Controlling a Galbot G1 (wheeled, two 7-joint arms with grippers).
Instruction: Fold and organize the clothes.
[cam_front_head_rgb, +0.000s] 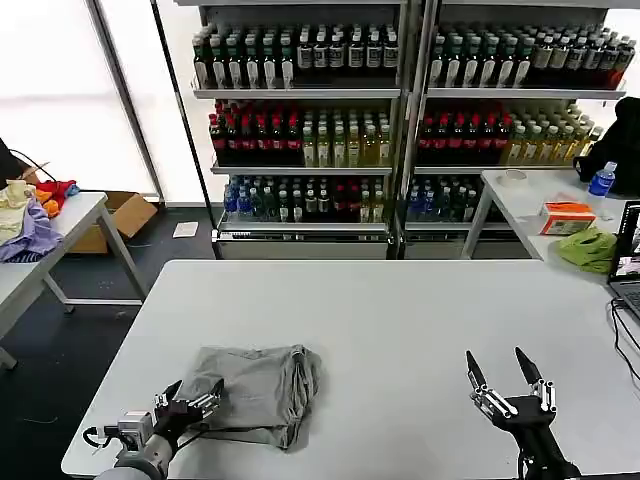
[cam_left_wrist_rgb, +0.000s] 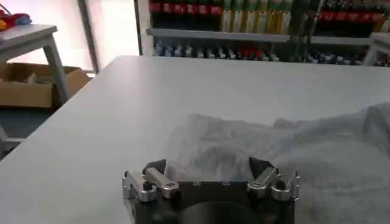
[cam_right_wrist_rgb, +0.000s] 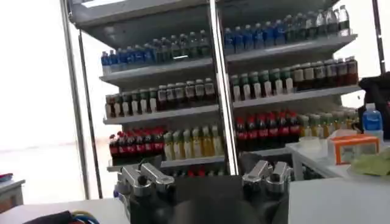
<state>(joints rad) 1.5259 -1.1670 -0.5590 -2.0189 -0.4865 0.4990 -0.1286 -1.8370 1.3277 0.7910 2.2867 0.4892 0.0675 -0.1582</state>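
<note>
Head view: a folded grey shirt (cam_front_head_rgb: 255, 392) lies at the bench's (cam_front_head_rgb: 400, 310) near-left; the left hand (cam_front_head_rgb: 190, 400), fingers apart, sits at its edge, perhaps touching. The right hand (cam_front_head_rgb: 505, 375) hovers spread. Left wrist view: shirt (cam_left_wrist_rgb: 292, 152) just beyond open fingers (cam_left_wrist_rgb: 155, 167).

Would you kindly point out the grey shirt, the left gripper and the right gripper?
grey shirt (cam_front_head_rgb: 255, 392): head view, middle of the folded bundle.
left gripper (cam_front_head_rgb: 192, 397): head view, between its fingertips at the shirt's near-left edge.
right gripper (cam_front_head_rgb: 497, 366): head view, between its open fingertips.
</note>
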